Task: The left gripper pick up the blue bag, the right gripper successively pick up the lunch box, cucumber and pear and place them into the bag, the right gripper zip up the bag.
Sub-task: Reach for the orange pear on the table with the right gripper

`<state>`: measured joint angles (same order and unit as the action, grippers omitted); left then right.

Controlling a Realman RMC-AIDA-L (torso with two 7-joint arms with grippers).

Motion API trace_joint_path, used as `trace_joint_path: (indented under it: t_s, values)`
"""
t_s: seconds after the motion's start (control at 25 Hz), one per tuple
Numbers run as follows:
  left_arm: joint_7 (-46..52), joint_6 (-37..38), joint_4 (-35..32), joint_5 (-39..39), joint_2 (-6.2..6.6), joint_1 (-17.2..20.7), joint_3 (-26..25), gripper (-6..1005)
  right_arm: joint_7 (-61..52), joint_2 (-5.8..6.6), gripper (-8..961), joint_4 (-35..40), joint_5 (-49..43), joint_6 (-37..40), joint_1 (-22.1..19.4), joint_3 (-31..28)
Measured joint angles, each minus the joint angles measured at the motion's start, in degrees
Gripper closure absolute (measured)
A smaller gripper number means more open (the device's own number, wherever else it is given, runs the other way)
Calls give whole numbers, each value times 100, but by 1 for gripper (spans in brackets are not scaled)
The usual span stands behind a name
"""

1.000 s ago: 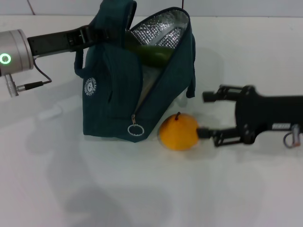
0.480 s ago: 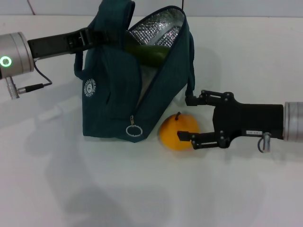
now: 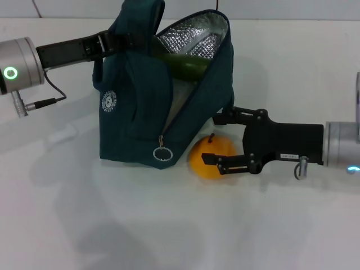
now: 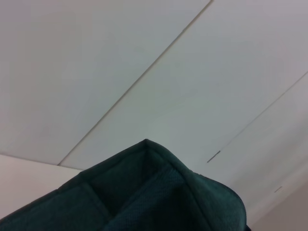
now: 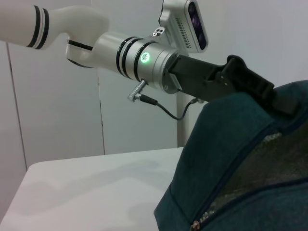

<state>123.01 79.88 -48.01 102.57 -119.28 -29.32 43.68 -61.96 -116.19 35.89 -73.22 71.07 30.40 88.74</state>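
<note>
1. Now the left gripper (image 3: 121, 40) is up at the bag's top corner, jaws pinched on the fabric there — holding the bag (image 3: 140, 112) upright on the table (image 3: 169, 225), mouth gaping toward the robot's right.
2. Inside the foil-lined opening lies the cucumber (image 3: 183, 66), its long axis running across the mouth, one end tucked behind the near flap, the other pointing out toward the right and slightly down.
3. Down at the bag's lower right corner sits the pear (image 3: 208, 158) on the table, touching the bag, stem pointing up.
4. The right gripper (image 3: 215, 139) reaches in low from the right — jaws spread wide, one finger along the pear's near side, the other beyond it against the bag's end. Not closed on the fruit.
5. Zipper ring (image 3: 162, 153) hangs at the bag's near bottom corner, beside the pear.
6. Lunch box: cannot be seen.
7. From the right wrist view, the left gripper (image 5: 250, 89) is clamped on the bag's top edge (image 5: 240, 159).
</note>
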Motion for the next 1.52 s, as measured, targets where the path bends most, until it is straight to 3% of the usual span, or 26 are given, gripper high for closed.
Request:
trace_joint_path:
  t_s: [0.24, 0.56, 0.8, 1.0, 1.24, 1.52]
  values:
    - [-26, -60, 3, -5, 1, -3, 0, 953, 69, 1, 110, -34, 227, -374, 64, 379]
    - [-32, -69, 3, -9, -4, -3, -1, 953, 218, 1, 184, -39, 512, -638, 92, 698]
    - [-32, -121, 5, -9, -8, 5, -1, 953, 283, 1, 358, -39, 605, -698, 105, 752]
    - [-32, -131, 11, -10, -8, 6, -1, 953, 290, 0, 353, -39, 830, -986, 141, 999]
    - [-32, -136, 11, -16, -8, 21, -1, 953, 475, 0, 465, -34, 867, -1034, 195, 1171]
    - [-32, -140, 11, -18, -7, 49, -1, 953, 718, 1, 709, 16, 1038, -1004, 154, 1198]
